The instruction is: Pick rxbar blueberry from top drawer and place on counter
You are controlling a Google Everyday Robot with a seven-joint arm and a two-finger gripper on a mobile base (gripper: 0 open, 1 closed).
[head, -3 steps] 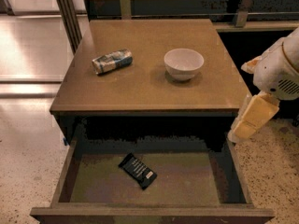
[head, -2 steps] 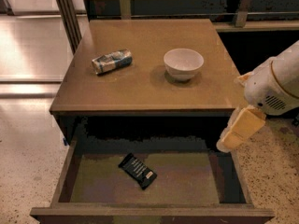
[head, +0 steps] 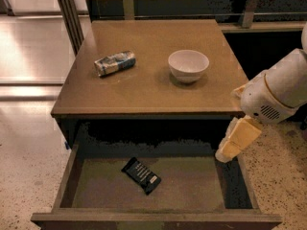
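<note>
The rxbar blueberry (head: 141, 176), a small dark bar with white lettering, lies flat on the olive-brown floor of the open top drawer (head: 196, 188), left of its middle. The counter (head: 144, 87) is the brown wooden top above the drawer. My gripper (head: 231, 148), cream-coloured under the white arm, hangs over the drawer's right side wall, to the right of the bar and well apart from it. It holds nothing that I can see.
A silvery-blue can (head: 114, 63) lies on its side on the counter's left part. A white bowl (head: 188, 65) stands on the counter's right part. Speckled floor lies on both sides of the cabinet. Dark shelving and metal posts stand behind.
The arm and gripper have moved left and down, from beside the counter's right edge to over the drawer's right wall. The bar, can and bowl have not moved.
</note>
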